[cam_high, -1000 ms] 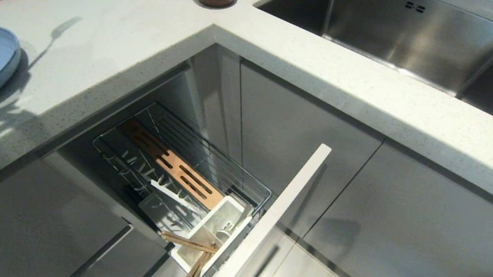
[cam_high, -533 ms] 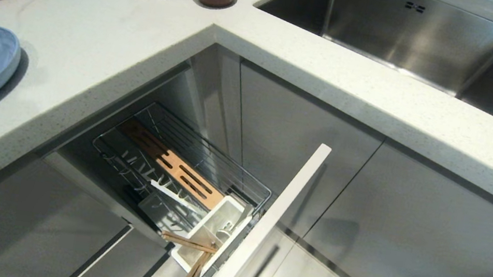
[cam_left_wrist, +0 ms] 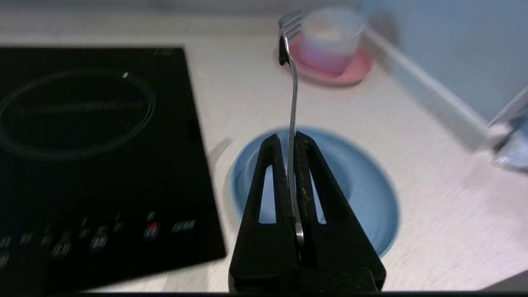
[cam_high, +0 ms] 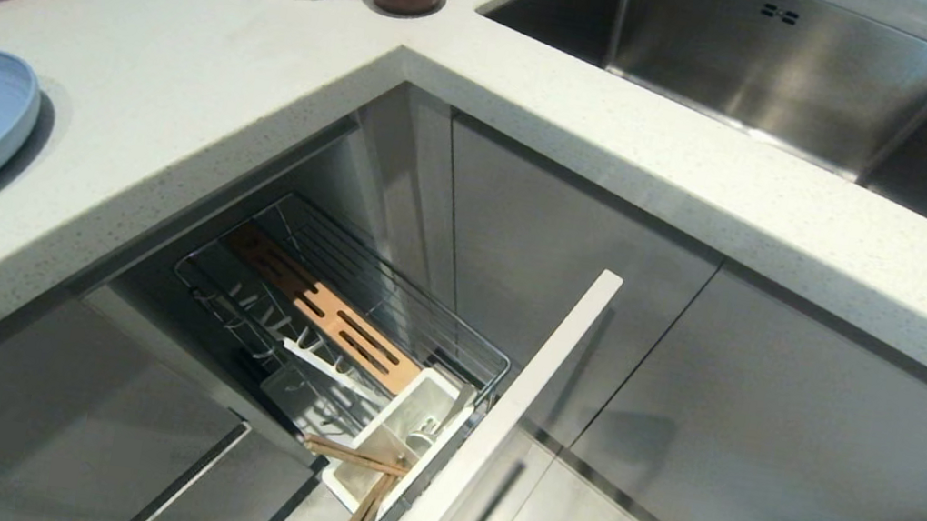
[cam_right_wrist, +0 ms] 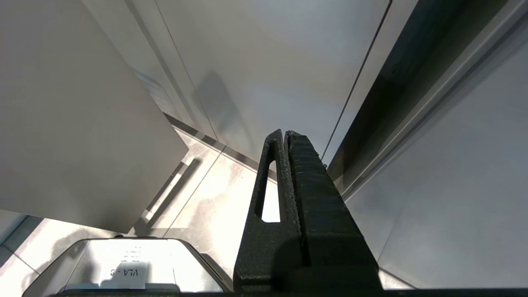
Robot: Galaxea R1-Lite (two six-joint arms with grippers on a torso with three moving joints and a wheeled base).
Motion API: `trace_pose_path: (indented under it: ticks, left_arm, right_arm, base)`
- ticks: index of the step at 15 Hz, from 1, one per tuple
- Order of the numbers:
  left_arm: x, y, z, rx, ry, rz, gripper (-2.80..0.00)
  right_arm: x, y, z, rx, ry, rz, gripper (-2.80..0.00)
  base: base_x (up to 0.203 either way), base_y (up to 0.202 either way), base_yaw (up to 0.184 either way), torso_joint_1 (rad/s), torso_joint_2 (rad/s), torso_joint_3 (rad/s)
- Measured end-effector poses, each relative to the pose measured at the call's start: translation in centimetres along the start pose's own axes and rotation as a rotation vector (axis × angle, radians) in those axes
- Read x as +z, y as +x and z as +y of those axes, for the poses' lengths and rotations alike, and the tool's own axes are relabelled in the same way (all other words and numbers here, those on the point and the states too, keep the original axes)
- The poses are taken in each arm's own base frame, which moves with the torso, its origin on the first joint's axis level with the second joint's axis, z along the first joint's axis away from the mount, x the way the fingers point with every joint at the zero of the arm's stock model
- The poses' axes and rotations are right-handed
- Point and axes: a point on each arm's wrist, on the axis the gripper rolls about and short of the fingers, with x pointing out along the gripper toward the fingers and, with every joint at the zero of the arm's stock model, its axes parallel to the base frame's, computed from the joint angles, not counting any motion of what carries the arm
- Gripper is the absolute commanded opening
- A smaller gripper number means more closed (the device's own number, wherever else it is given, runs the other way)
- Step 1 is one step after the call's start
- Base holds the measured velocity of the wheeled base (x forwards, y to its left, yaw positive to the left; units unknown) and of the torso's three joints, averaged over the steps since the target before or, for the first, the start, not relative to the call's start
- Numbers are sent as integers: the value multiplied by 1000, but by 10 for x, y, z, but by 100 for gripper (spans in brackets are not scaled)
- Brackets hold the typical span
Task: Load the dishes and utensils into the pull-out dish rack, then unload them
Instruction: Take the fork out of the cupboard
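The left gripper (cam_left_wrist: 291,138) clamps a slim silver fork (cam_left_wrist: 293,103) by its handle above the matte light-blue plate (cam_left_wrist: 363,194) on the speckled pale counter (cam_high: 208,66), tines up; the right gripper (cam_right_wrist: 284,136) hangs shut near the floor. Chopsticks (cam_high: 365,489) already jut from the white utensil box (cam_high: 410,436) of the chrome wire pull-out dish rack (cam_high: 385,295). Pinched along so thin and smooth a metal stem, the fork could likely swivel or slip in transit

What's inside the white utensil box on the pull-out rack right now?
The wooden chopsticks lie tilted in the white utensil box, their ends sticking out over its near rim. Its bottom is partly hidden by its walls, so anything deeper cannot be made out.
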Motion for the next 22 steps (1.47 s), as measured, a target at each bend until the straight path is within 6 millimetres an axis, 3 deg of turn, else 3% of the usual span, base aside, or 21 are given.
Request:
trace_pose_path:
  ticks: [3, 12, 22]
  left_arm:
    - [-25, -1, 10, 64, 16, 57, -280]
    - [-61, 8, 25, 108, 28, 112, -280]
    - [-74, 29, 27, 40, -1, 165, -280]
  right_arm:
    - [0, 0, 0, 0, 0, 0, -280]
    - [0, 0, 0, 0, 0, 0, -280]
    - [0, 0, 0, 0, 0, 0, -280]
  base:
    - [0, 0, 0, 0, 0, 0]
    - [0, 0, 0, 0, 0, 0]
    - [0, 0, 0, 0, 0, 0]
